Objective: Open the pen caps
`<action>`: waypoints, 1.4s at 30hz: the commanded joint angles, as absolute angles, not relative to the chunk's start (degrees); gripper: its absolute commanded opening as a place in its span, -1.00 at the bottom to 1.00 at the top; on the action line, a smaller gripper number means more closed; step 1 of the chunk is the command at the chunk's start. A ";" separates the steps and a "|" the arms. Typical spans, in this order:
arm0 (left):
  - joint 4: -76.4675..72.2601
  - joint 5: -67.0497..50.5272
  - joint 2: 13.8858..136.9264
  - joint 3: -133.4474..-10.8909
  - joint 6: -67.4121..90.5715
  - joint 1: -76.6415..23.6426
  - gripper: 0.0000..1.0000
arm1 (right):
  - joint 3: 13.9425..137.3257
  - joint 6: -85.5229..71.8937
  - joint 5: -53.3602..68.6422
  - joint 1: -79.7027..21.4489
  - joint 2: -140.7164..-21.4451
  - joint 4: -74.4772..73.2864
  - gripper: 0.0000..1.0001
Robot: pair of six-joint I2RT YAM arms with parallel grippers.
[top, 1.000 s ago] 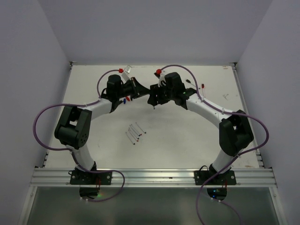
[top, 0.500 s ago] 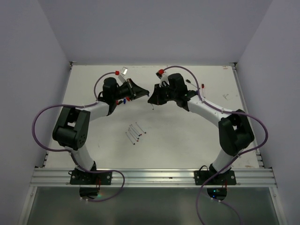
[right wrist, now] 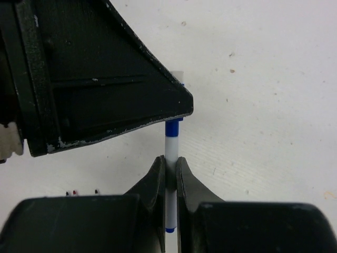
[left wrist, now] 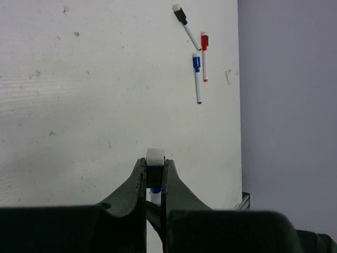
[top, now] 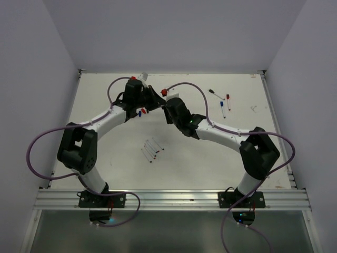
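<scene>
Though smudgy, white table [top: 200,158] (lilac walls [top: 174,31])

The surface [left wrist: 79,105] is matt white, lightly scuffed and speckled. Both sets of jaws are matt black plastic, one chipped pale along its edge. The pen [right wrist: 170,146] has a smooth white plastic barrel and a blue plastic cap [right wrist: 172,128].

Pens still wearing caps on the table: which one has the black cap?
The slanted pen farthest back; the red-capped pen and blue-capped pen beside it lie almost parallel.

Gripped white pen [right wrist: 171,147] — blue cap [right wrist: 173,128] on.
</scene>
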State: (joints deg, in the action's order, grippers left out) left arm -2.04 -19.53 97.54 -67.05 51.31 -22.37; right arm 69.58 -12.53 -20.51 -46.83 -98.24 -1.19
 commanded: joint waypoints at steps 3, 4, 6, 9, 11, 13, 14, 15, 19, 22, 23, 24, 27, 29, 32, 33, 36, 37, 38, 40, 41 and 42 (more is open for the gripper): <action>-7.70 -13.86 97.65 -69.97 49.48 -19.43 -1.00 | 68.37 -9.49 -21.51 -47.47 -98.00 -6.13 -1.00; -12.87 -16.93 97.04 -66.13 49.74 -18.73 -1.00 | 68.99 -10.36 -18.57 -46.94 -98.26 -7.37 -1.00; -22.19 -24.58 96.33 -62.95 52.64 -17.50 -1.00 | 68.03 -11.59 -10.59 -44.75 -96.69 -6.25 -1.00; -40.02 -35.74 96.59 -56.18 59.65 -13.38 -1.00 | 64.26 -16.95 9.53 -38.16 -94.84 -0.39 -1.00; -50.34 -41.01 96.33 -52.48 64.48 -12.05 -1.00 | 61.62 -20.47 21.85 -33.78 -94.83 4.11 -1.00; -54.65 -43.50 95.63 -51.68 65.56 -11.16 -1.00 | 60.48 -23.18 29.94 -31.30 -95.89 7.55 -1.00; -54.93 -44.64 95.28 -51.59 65.74 -10.99 -1.00 | 59.69 -24.77 36.32 -29.46 -96.24 9.82 -1.00; -55.11 -45.17 94.66 -51.68 65.57 -10.73 -1.00 | 59.07 -26.44 39.61 -28.57 -97.02 14.89 -1.00; -51.70 -44.04 93.43 -52.72 63.64 -10.11 -1.00 | 57.39 -32.08 43.51 -27.33 -98.26 20.39 -1.00; -35.84 -36.85 91.06 -53.96 58.64 -10.11 -1.00 | 57.13 -29.64 39.66 -27.42 -97.65 17.33 -1.00; -32.29 -30.82 90.27 -54.23 56.80 -10.11 -1.00 | 57.22 -27.97 37.46 -27.94 -97.21 15.23 -1.00; -28.95 -28.06 88.87 -54.66 56.43 -10.19 -1.00 | 57.30 -26.38 31.61 -28.47 -96.69 11.38 -1.00; -16.63 -16.55 87.11 -56.86 56.34 -10.11 -1.00 | 57.74 -19.62 18.51 -33.29 -93.52 3.82 -1.00; -11.36 -10.41 86.57 -57.91 56.25 -10.28 -1.00 | 58.62 -15.31 2.43 -38.83 -92.47 1.42 -1.00; -4.41 -3.20 86.66 -61.16 53.80 -11.24 -1.00 | 60.03 -10.82 -16.22 -45.58 -92.98 -2.36 -1.00; -3.44 -1.77 86.66 -61.78 53.01 -12.12 -1.00 | 60.38 -10.46 -19.83 -46.75 -93.34 -2.72 -1.00; -2.72 -0.26 86.31 -61.88 51.07 -13.53 -1.00 | 60.91 -9.23 -24.96 -48.87 -94.22 -2.81 -1.00; -3.94 -0.26 86.13 -61.61 49.93 -13.62 -1.00 | 60.13 -10.10 -23.74 -48.78 -94.22 -2.55 -1.00; -3.87 -0.52 86.13 -61.61 49.05 -13.71 -1.00 | 60.47 -10.02 -18.51 -48.26 -94.57 -3.33 -1.00; -2.21 -1.31 87.09 -63.88 44.85 -14.06 -1.00 | 66.32 -10.28 -15.56 -47.64 -99.48 -10.07 -1.00; -0.98 -2.10 87.97 -65.11 43.69 -14.24 -1.00 | 66.71 -10.20 -13.90 -47.64 -100.62 -10.89 -1.00; -0.97 -2.72 89.11 -65.82 42.55 -14.76 -1.00 | 66.36 -10.28 -12.49 -47.55 -101.07 -10.29 -1.00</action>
